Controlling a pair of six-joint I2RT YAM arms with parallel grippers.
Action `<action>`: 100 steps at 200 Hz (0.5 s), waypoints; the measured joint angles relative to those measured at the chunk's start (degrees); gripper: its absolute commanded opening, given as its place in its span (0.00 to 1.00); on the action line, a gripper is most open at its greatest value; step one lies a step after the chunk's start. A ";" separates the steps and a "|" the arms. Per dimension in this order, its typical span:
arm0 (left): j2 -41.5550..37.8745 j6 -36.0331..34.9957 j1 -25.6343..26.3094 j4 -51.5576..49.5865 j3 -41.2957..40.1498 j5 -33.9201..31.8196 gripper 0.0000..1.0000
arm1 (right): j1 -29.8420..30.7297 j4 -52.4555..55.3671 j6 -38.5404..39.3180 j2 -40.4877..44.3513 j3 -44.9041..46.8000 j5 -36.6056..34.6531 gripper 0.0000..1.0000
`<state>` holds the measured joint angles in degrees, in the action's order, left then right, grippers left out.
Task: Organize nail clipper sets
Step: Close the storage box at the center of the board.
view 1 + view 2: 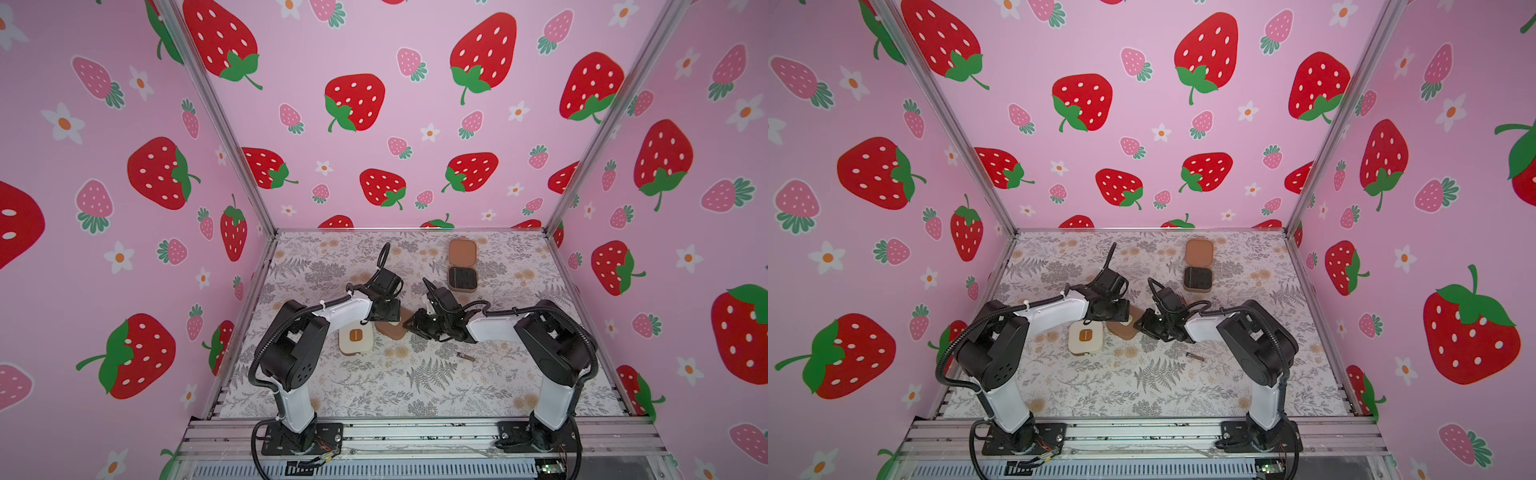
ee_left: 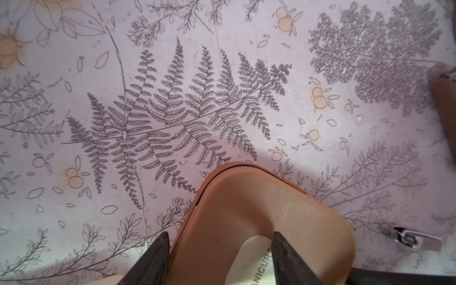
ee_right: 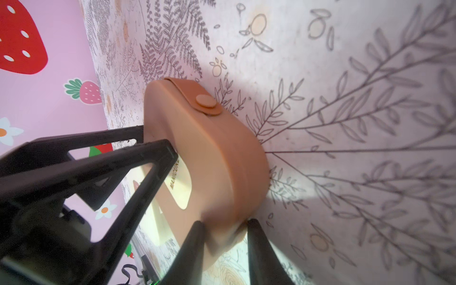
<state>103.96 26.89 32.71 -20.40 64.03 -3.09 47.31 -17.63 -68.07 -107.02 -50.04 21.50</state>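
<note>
A cream case (image 1: 355,338) lies closed on the left, brown badge up, partly under the left arm. Just beside it, the left end effector (image 2: 220,234) hangs over the closed brown case (image 1: 392,330) with its jaws partly shut around its rim. One finger (image 2: 286,256) rests on the lid's pale badge and the other sits down beside the case's edge. The right end effector (image 3: 225,222) straddles the opposite rim of the same case, one finger on the lid side and one beneath. I cannot tell whether it is clamped or only touching. Both wrists crowd this case and hide much of it in both top views.

A small metal nail clipper (image 1: 466,356) lies alone nearer the front, apart from every case. Further back and to the right, an open brown case (image 1: 462,266) lies flat, with its black slotted half nearer the arms and its lid behind.

The bench (image 1: 374,395) wears a pale cloth printed with grey ferns and tan blossoms. Pink walls (image 1: 374,104) with strawberries and white flowers enclose it on three sides.
</note>
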 measured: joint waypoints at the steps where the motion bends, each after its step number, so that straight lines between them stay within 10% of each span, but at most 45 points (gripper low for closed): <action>1: -0.02 0.00 0.00 0.00 -0.02 0.00 0.65 | 0.00 -0.11 -0.07 0.02 0.04 0.00 0.32; 100: -1.95 1.90 -0.24 1.75 -2.82 -2.05 0.65 | 1.07 -8.35 -8.59 -1.33 2.27 -0.24 0.32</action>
<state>102.02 28.80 32.47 -18.65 61.21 -5.15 48.38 -25.98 -76.66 -108.36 -47.77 21.26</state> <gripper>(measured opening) 0.651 0.323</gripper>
